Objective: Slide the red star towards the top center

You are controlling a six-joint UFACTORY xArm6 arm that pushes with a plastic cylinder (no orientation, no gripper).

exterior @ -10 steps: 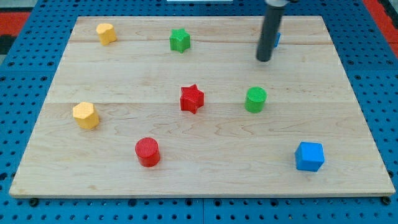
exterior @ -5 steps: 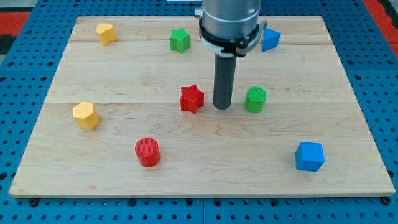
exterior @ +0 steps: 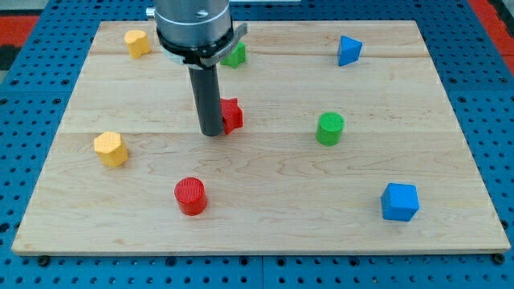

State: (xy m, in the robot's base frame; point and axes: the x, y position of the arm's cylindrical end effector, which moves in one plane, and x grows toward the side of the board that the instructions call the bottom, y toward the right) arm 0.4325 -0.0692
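The red star (exterior: 232, 115) lies near the middle of the wooden board (exterior: 257, 217), partly hidden behind my rod. My tip (exterior: 212, 133) rests on the board at the star's lower left side, touching or nearly touching it. The rod rises to the arm's grey collar at the view's top, which covers part of the green star (exterior: 237, 54).
A yellow block (exterior: 137, 42) sits at top left and another yellow block (exterior: 111, 148) at left. A red cylinder (exterior: 191, 196) is below my tip. A green cylinder (exterior: 329, 128) is at the right, a blue block (exterior: 348, 50) at top right, a blue cube (exterior: 400, 201) at bottom right.
My rod swept from the top right down past the star's right side and now stands at its lower left. The red star has shifted slightly left and up.
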